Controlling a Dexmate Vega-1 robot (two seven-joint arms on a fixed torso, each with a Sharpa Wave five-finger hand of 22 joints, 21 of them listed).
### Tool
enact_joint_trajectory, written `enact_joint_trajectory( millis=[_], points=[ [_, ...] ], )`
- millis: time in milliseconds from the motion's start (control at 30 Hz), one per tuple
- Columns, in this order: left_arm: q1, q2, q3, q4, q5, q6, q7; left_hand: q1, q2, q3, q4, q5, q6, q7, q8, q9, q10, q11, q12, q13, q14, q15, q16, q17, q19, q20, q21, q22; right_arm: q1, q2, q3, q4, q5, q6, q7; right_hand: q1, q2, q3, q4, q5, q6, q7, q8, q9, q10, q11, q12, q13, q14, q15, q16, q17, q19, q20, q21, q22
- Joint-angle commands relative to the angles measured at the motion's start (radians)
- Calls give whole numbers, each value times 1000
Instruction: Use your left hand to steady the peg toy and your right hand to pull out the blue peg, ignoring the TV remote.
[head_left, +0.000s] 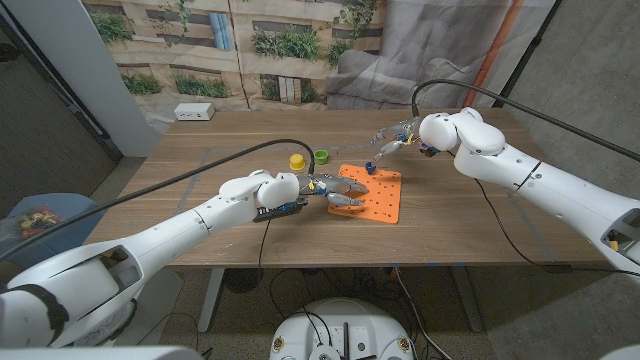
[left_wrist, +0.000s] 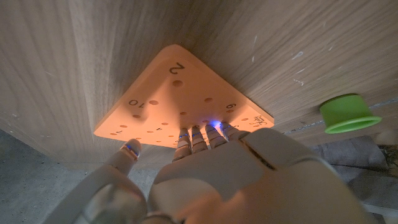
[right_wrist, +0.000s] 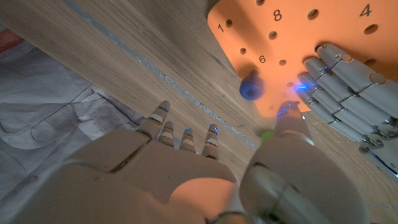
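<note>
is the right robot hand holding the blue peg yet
No: in the right wrist view the blue peg still stands in the orange board, and the right robot hand has its fingers spread short of it.

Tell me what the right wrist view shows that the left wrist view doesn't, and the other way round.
Right wrist view alone: the blue peg standing in the orange peg board, the right hand open short of it. Left wrist view alone: a green cup on the table beside the board. Both: the board with the left hand resting fingers on it.

We see even, soft indoor light on the surface (head_left: 230, 150); wrist views look warm, dimmer, blurred up close.
</note>
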Motion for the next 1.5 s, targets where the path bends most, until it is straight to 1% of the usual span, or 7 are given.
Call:
enact_joint_trajectory(
  millis=[33,333,500,700,1033,1267,1500],
  points=[
    [0,-5,3,2,0,1,-4,12,93,4,-2,5,8,-2,-2,3,8,1,-1,2,6,-60,4,2,3,-166,-2,5,26,44,-49,29,-107,-22,67,16,-2,8,-2,5,2,-8,8,2,-6,-2,7,6,2,7,7,3,11,7,3,5],
    [-3,-11,8,10,-4,0,-9,13,93,6,-3,5,10,-4,-2,3,10,-1,-1,2,7,-60,4,2,4,-166,-3,5,31,73,-68,60,-149,-13,72,27,-4,13,-3,7,10,-9,15,5,-5,0,11,7,7,6,11,3,13,8,4,5],
    [-4,-13,9,12,-5,2,-9,13,92,7,-4,4,13,-6,-1,3,10,0,-2,2,7,-60,4,2,5,-166,-3,5,32,88,-89,63,-206,-17,75,43,-6,20,-5,10,30,-14,27,9,7,-3,19,9,16,7,15,4,19,7,6,4],
    [-10,-19,13,24,-9,-4,-10,13,92,8,-5,4,14,-7,-2,3,11,0,-2,2,8,-61,4,2,6,-166,-3,5,31,106,-85,85,-206,-7,72,57,-10,26,-6,11,45,-11,37,12,18,-1,25,11,26,5,20,5,30,13,8,4],
    [-15,-19,17,31,-18,-10,-22,13,91,9,-6,4,16,-8,-2,3,12,-3,-2,2,8,-62,3,2,11,-164,-2,5,13,115,-77,111,-208,-16,32,84,-13,37,-4,14,99,-16,69,21,42,-3,35,15,48,-3,30,7,48,6,11,4],
    [-14,-18,16,29,-25,-7,-29,13,91,11,-7,4,17,-9,-2,3,12,-4,-2,2,9,-63,3,2,12,-164,-2,5,-6,116,-57,117,-180,-28,-11,98,-15,44,-2,14,139,-25,92,27,56,-4,39,16,59,-6,36,10,63,1,13,4],
    [-7,-10,15,16,-31,-4,-36,14,91,12,-8,4,18,-9,-2,4,13,-5,-2,2,10,-62,3,2,13,-164,-3,5,-34,111,-36,116,-145,-41,-78,122,-18,53,-1,10,215,-26,136,35,93,-9,48,19,89,-15,49,13,94,-8,17,4]
  ],
)
